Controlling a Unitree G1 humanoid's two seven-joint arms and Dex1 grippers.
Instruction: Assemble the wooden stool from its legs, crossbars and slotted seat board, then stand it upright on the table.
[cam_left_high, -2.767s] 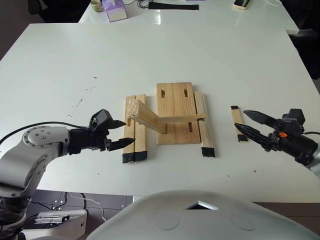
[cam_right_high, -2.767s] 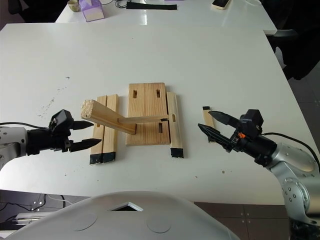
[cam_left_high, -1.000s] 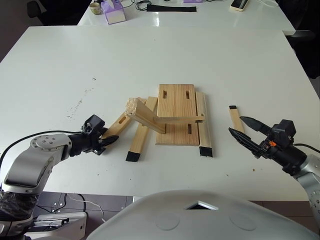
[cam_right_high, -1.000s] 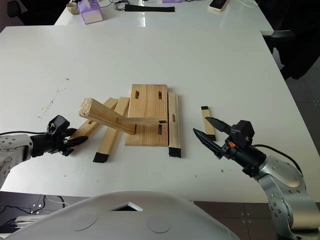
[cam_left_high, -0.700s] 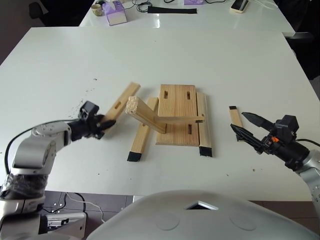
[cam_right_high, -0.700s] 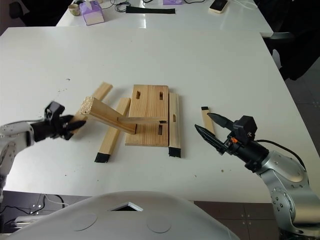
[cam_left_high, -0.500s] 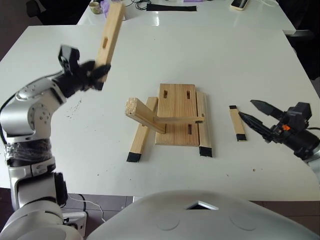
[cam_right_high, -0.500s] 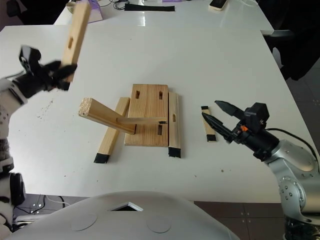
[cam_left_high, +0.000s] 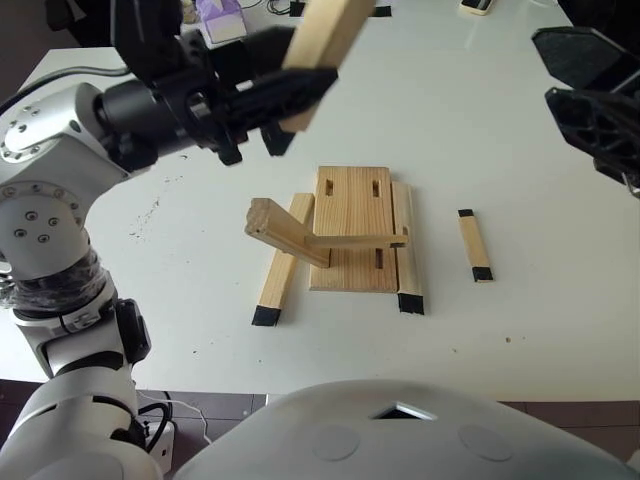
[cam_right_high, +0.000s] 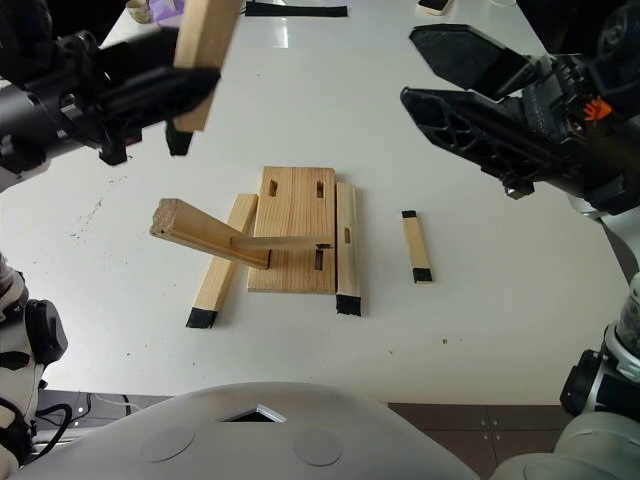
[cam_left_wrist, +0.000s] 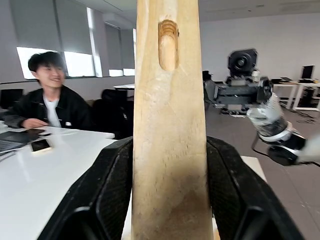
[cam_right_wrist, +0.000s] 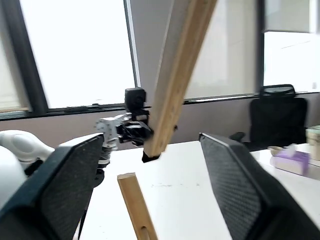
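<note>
My left gripper (cam_left_high: 262, 98) is shut on a wooden leg (cam_left_high: 320, 35) and holds it high above the table, tilted; the leg (cam_left_wrist: 170, 125) sits between its two fingers (cam_left_wrist: 107, 195). My right gripper (cam_right_high: 410, 65) hangs open and empty high over the table's right side. On the table lies the slotted seat board (cam_left_high: 350, 200). A leg with a crossbar (cam_left_high: 360, 240) stuck in it stands in a slot of the board, its thick end (cam_left_high: 268, 218) raised. One leg (cam_left_high: 280, 270) lies left of the board, another (cam_left_high: 403, 245) along its right edge. A short crossbar (cam_left_high: 471, 244) lies farther right.
A second table behind holds a tissue box (cam_left_high: 222, 18), a black strip (cam_right_high: 295, 10) and a phone (cam_right_high: 440, 6). Dark specks (cam_left_high: 150, 210) mark the white tabletop (cam_left_high: 560, 320) at the left. There is bare table in front of and beside the wooden parts.
My left gripper closed on a leg left of the board and lifted it high. The leg beside it swung askew. My right gripper rose higher, staying open.
</note>
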